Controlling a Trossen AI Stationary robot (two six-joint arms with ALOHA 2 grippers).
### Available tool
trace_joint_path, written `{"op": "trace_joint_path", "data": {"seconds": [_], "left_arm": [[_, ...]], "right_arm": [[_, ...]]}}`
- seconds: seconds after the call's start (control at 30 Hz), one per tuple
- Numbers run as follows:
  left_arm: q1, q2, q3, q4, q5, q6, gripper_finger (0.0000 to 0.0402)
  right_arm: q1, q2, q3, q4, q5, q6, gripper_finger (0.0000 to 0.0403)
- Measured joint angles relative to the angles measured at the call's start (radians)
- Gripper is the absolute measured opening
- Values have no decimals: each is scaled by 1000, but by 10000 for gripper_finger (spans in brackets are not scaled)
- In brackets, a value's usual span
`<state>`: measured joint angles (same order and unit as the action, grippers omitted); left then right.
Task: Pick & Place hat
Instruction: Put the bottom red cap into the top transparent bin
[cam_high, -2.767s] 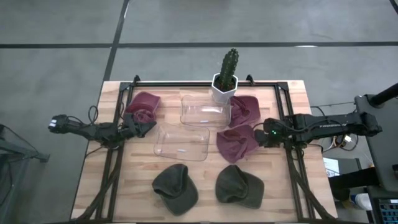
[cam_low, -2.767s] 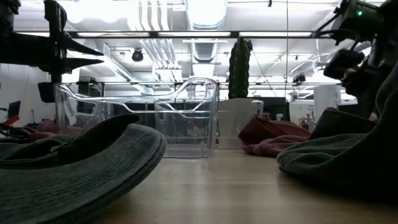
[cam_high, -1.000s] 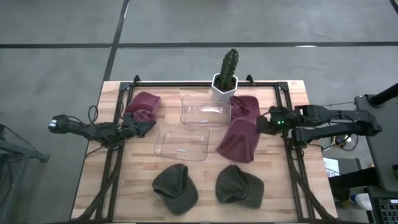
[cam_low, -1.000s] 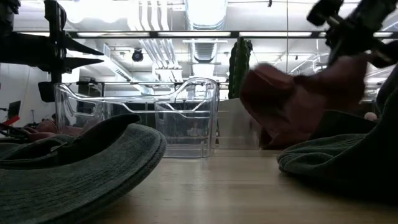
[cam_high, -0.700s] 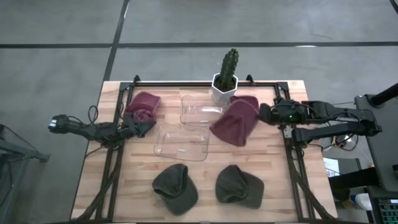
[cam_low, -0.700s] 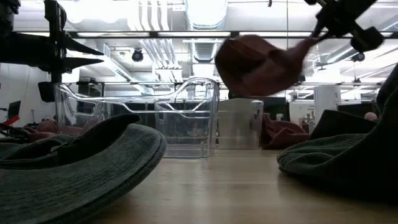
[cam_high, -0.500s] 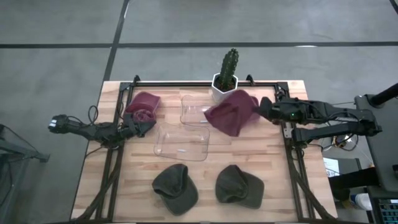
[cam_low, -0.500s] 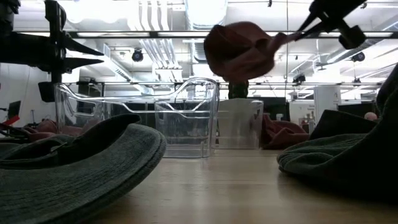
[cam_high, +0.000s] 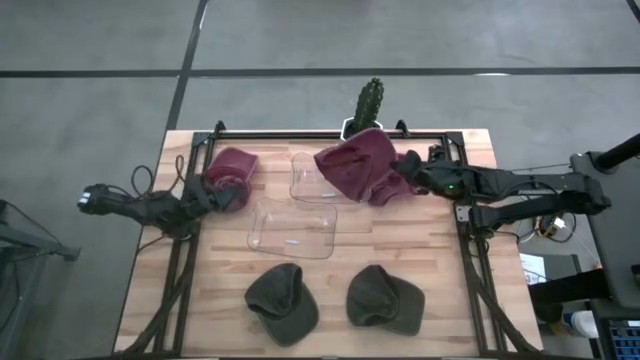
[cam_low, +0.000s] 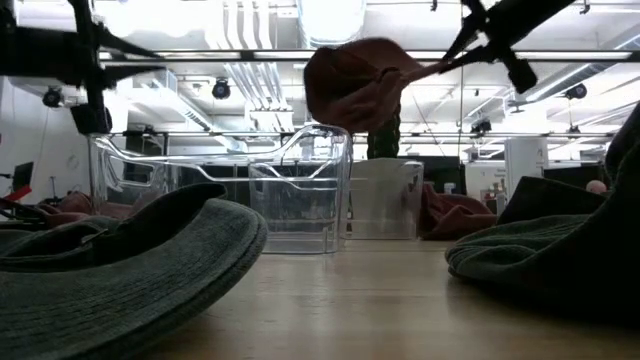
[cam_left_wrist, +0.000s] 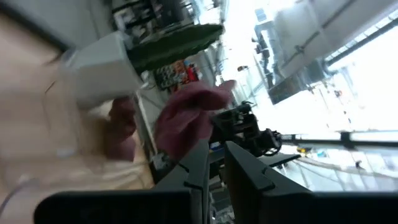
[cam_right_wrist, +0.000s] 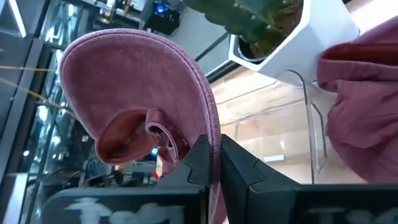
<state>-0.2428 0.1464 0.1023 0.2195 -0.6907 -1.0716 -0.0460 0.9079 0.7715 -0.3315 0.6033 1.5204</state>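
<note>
Right pincer (cam_high: 400, 170) clamped on the brim edge of a maroon fabric cap (cam_high: 352, 165), carried clear of the desk (cam_high: 450, 290) and hanging above the far clear plastic bin (cam_high: 312, 185), just in front of the potted green cactus in its white pot (cam_high: 368, 100). Pick half done by the look of it; release into a bin not yet made. Second clear plastic bin (cam_high: 292, 229) nearer the front, holding no hat as far as can be seen. Still on the desk: another maroon cap (cam_high: 390, 190) under the right arm, a third maroon cap (cam_high: 232, 168) at the far left, and two olive-green caps (cam_high: 283, 301) (cam_high: 386, 299) along the front edge. Left pincer (cam_high: 203, 197) waiting beside that far-left maroon cap, narrowed to a slim gap and gripping nothing.
</note>
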Motion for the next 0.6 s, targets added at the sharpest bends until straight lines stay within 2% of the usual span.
{"op": "trace_joint_path", "data": {"seconds": [0.17, 0.4, 0.6], "left_arm": [[0, 0, 47, 17, -17, 188, 44], [0, 0, 111, 29, -16, 253, 44], [0, 0, 145, 36, -15, 313, 44]], "right_arm": [[1, 113, -2, 92, 46, 86, 13], [0, 306, 3, 209, 97, 231, 13], [7, 441, 17, 224, 106, 386, 13]]}}
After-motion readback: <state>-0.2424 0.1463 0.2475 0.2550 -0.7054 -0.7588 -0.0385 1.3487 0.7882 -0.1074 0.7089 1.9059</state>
